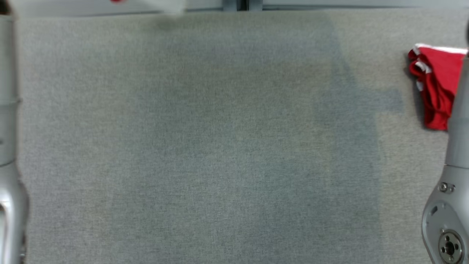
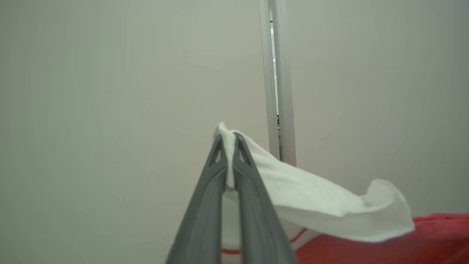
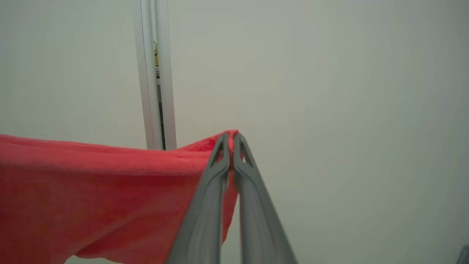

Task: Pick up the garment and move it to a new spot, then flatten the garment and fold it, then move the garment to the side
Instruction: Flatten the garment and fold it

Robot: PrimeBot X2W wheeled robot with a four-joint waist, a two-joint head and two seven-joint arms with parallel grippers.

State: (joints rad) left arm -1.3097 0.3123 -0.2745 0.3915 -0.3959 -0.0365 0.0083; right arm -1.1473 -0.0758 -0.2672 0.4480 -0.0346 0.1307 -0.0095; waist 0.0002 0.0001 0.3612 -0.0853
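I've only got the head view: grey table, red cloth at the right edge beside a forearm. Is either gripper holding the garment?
Observer: Yes, the right gripper is shut on a red edge of the garment.
Operator: And the left?
Observer: The left gripper is shut on a white fold, with red fabric showing below it.
Operator: Is that white part taut?
Observer: No, it sags away from the fingertips and ends in a curl.
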